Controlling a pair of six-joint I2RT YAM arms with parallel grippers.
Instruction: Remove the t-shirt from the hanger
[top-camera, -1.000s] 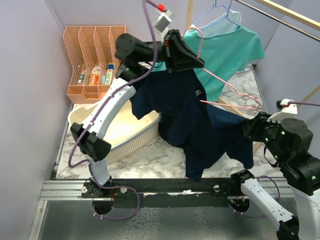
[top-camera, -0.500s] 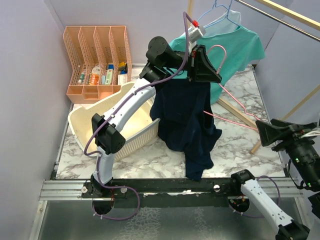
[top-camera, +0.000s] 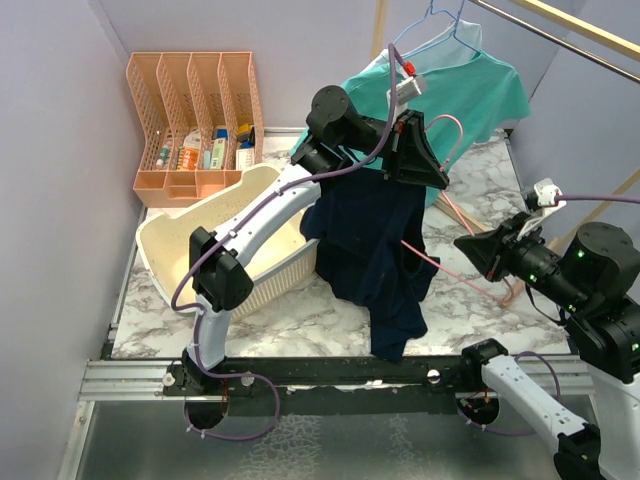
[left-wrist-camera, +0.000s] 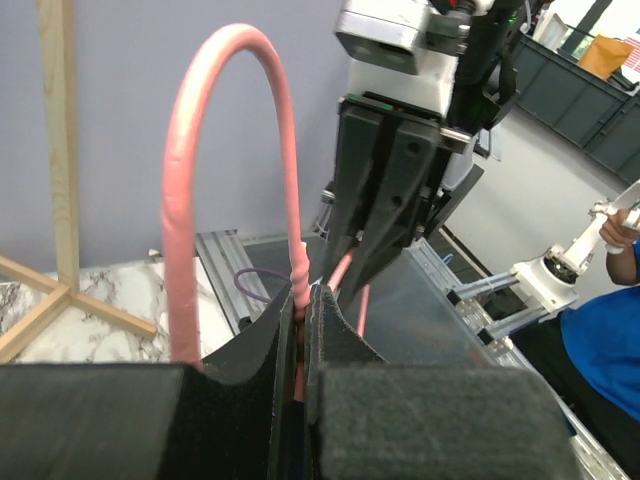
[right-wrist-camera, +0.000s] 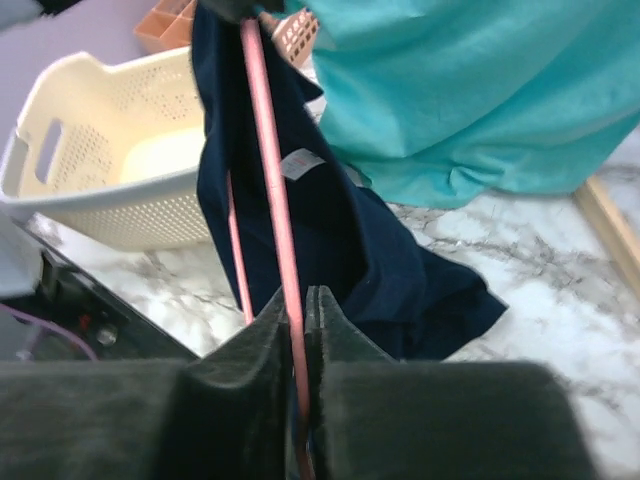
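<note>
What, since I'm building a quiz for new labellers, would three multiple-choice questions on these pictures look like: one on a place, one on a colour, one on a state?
1. Seen from above, where is the basket relative to the dark shirt?
A. To its left
B. To its right
C. Hanging above it

2. What colour is the hanger carrying the dark shirt?
A. Blue
B. White
C. Pink

3. What is the state of the right gripper?
A. Wide open, holding nothing
B. Shut on the hanger
C. Shut on the basket's rim

Answers:
1 A: the top view shows the basket on the table left of the shirt.
2 C: the wire is pink in every view.
3 B: the right wrist view shows its fingers closed on the pink wire.
</note>
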